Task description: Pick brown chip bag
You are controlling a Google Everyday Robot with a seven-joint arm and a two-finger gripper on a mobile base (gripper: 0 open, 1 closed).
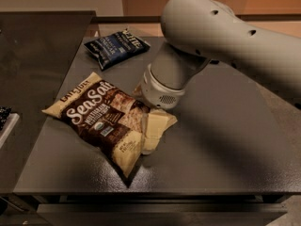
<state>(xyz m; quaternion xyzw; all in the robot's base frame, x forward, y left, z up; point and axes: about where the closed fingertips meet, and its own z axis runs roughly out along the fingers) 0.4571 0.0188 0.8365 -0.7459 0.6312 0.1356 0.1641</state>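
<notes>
Camera view shows the brown chip bag (101, 119) lying flat on the near left part of the dark table (225, 145). The gripper (151, 132) is low at the bag's right edge, touching or just overlapping it, so the step in hand looks like the grasp itself. I cannot tell from this angle how far the gripper is open or whether it holds the bag; the next move calls for a firm pinch on that crinkly edge, then a straight lift, leaving the smaller blue chip bag (117, 46) farther back undisturbed.

Dim warm light, tool (153, 134) shaded beside brown chip bag (96, 117)
</notes>
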